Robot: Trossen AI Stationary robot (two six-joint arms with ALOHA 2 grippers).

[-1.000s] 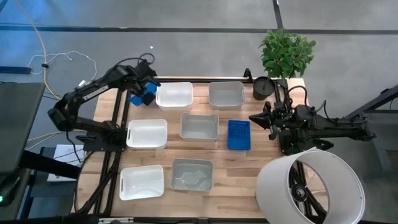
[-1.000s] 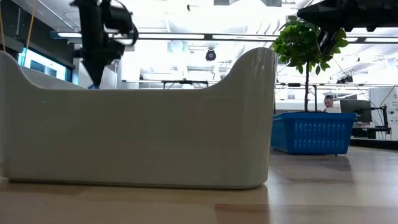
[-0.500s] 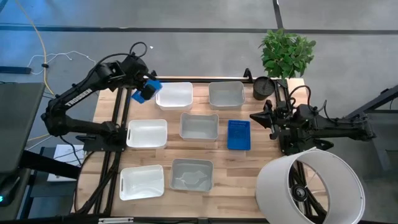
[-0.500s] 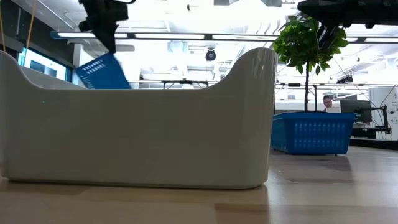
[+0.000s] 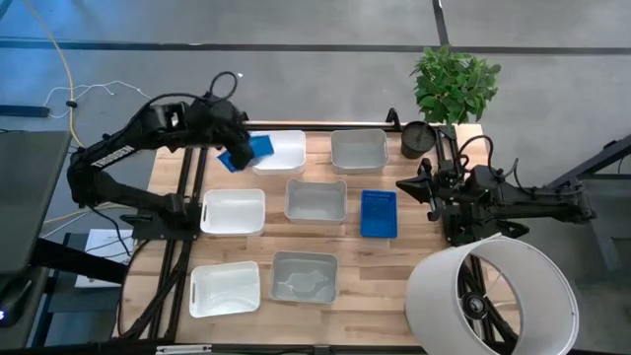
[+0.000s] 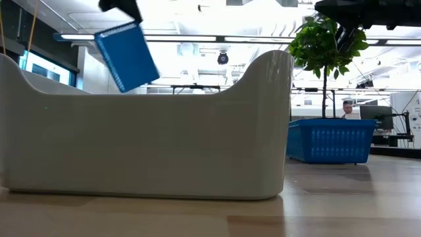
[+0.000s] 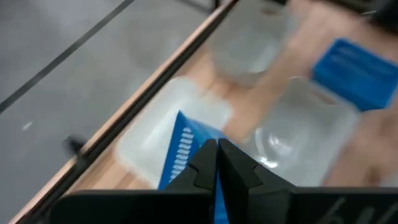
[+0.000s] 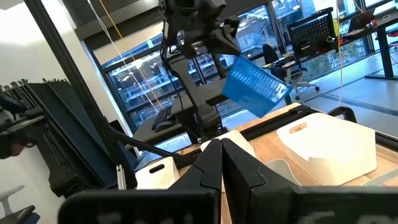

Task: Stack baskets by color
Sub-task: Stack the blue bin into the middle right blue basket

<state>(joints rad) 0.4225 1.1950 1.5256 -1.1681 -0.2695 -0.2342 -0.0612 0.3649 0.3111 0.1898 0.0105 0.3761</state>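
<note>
- A wooden table point(image 5: 380, 266) seen from above, with shallow plastic baskets laid out in rough rows and a dark robot arm at each side.
- The left gripper point(image 5: 235, 148) is raised over the far left part of the table, its jaws closed on the rim of a small blue basket point(image 5: 248, 152) — the basket hangs tilted in the air, clear of the table.
- In the low view the same basket point(image 6: 127, 56) hangs at a slant above the rim of the nearest grey bin.
- Just beneath and beside the lifted basket sits a white basket point(image 5: 279, 151) at the far edge; a translucent grey basket point(image 5: 358, 150) stands to its right.
- Middle row: a white basket point(image 5: 234, 212), a grey basket point(image 5: 315, 201) and a second blue basket point(image 5: 378, 214), this one resting flat on the table.
- Near row: a white basket point(image 5: 225, 288) and a grey basket point(image 5: 305, 276) side by side.
- The right gripper point(image 5: 405, 184) waits at the table's right side, just beside the resting blue basket — its jaws are closed on nothing.
- A green plant point(image 5: 454, 84) in a small black pot point(image 5: 418, 139) stands at the far right corner.
- A large white cylindrical lampshade point(image 5: 490, 299) lies at the near right corner.
</note>
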